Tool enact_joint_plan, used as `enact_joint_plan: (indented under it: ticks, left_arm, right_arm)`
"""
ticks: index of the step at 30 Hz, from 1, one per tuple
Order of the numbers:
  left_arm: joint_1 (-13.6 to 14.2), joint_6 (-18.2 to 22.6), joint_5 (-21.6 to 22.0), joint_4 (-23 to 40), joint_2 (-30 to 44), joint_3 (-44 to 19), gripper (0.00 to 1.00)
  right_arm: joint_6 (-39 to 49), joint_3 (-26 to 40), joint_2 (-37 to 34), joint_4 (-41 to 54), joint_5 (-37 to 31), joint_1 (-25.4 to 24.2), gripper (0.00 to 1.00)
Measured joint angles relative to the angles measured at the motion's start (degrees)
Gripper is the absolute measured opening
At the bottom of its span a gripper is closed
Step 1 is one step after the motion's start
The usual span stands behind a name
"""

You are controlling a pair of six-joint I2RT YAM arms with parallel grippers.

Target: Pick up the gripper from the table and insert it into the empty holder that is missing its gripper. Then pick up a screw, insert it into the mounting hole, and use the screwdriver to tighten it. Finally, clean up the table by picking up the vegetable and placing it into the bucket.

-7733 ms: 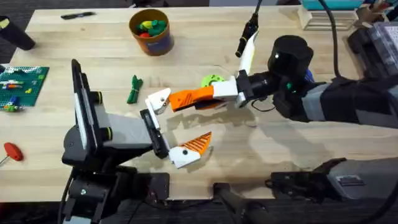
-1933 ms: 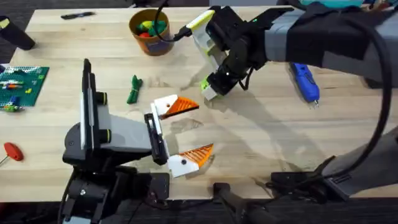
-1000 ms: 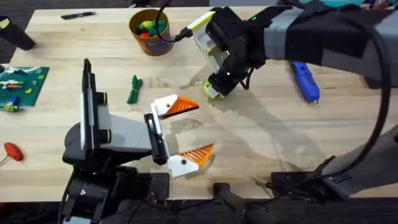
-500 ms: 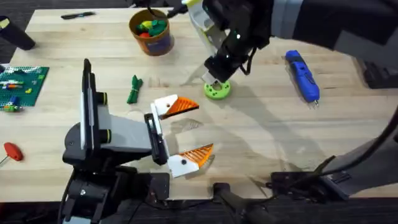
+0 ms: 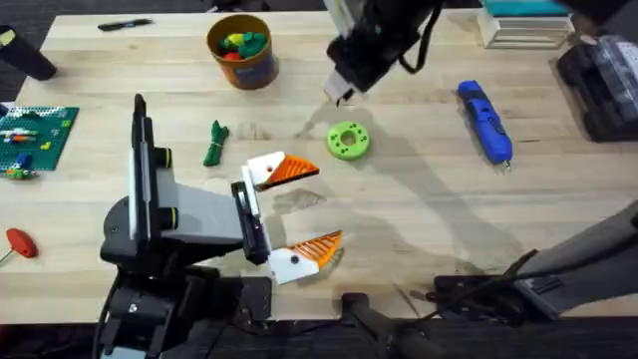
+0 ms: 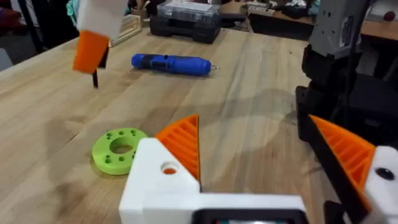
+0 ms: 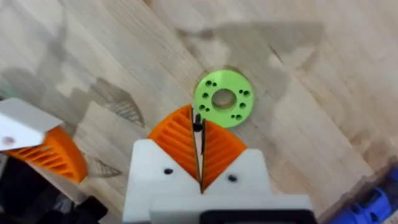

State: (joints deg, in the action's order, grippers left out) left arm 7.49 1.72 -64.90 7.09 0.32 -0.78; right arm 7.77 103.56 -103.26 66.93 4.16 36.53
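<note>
The orange ribbed gripper (image 5: 295, 169) sits in the white holder (image 5: 257, 168), which is the far jaw block of my left gripper (image 5: 324, 204). A round mounting hole (image 6: 168, 168) shows in that block. The left gripper (image 6: 255, 121) stands open, low over the table. My right gripper (image 5: 339, 95) hangs above the lime-green disc (image 5: 348, 141), shut (image 7: 199, 118) on a thin dark screw (image 7: 198, 126) pinched at its tips. The blue screwdriver (image 5: 485, 122) lies at the right. The dark green vegetable (image 5: 215, 143) lies to the left of the holder. The bucket (image 5: 241, 48) stands at the far edge.
A green brick plate (image 5: 35, 135) and a red-handled tool (image 5: 20, 242) lie at the left edge. A black case (image 5: 603, 80) and a tray (image 5: 523, 25) sit at the far right. Bare wood stretches between the disc and the screwdriver.
My right gripper has lifted off the green disc and drawn back toward the far edge, holding a screw, so the disc lies uncovered. The left arm has not moved.
</note>
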Motion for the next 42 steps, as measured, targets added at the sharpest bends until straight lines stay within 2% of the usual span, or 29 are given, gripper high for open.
enact_joint_plan:
  ticks: [2,3,6,8,14,17,42]
  left_arm:
    - [0.0,0.0,0.0,0.0,0.0,0.0,0.985]
    - [-0.02,0.0,0.0,0.0,-0.01,0.0,0.985]
    - [-0.01,-0.01,0.0,0.0,-0.02,0.0,0.985]
    - [0.0,0.0,-0.02,0.0,0.0,0.0,0.985]
    - [0.0,0.0,0.0,0.0,-0.02,0.0,0.985]
    - [0.0,0.0,-0.02,0.0,-0.02,0.0,0.985]
    - [-0.01,0.0,-0.02,0.0,-0.02,0.0,0.985]
  right_arm:
    - [0.0,2.77,0.02,1.91,0.0,0.12,0.004]
    - [-0.02,6.77,0.02,4.69,-0.02,0.86,0.004]
    - [-0.28,9.94,0.02,7.0,-0.02,2.6,0.004]
    - [-0.96,12.82,0.02,8.51,-0.02,8.15,0.004]
    - [-1.76,13.08,0.02,8.47,0.15,17.62,0.004]
    - [-2.09,13.08,0.02,8.27,0.15,20.09,0.004]
    - [-3.96,13.08,0.02,9.04,0.15,22.71,0.004]
